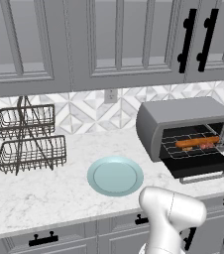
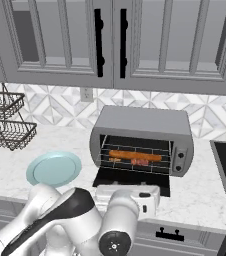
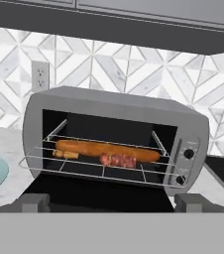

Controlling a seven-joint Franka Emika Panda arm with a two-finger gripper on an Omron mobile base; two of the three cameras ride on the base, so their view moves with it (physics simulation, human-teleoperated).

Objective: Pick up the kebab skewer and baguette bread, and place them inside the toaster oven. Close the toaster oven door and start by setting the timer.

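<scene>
On the marbled tabletop (image 1: 44,193), grey toaster oven (image 2: 142,122) with its door (image 2: 131,181) dropped flat open toward the robot; on the wire rack (image 3: 99,163) inside, baguette bread (image 3: 106,149) lying lengthwise, kebab skewer (image 3: 115,159) just in front of it and touching. Left of the oven, pale blue plate (image 1: 115,176) and a two-tier wire basket stand (image 1: 27,139). Low before the open door, pincer (image 3: 112,202) released, jaws wide apart, grasping nothing
</scene>
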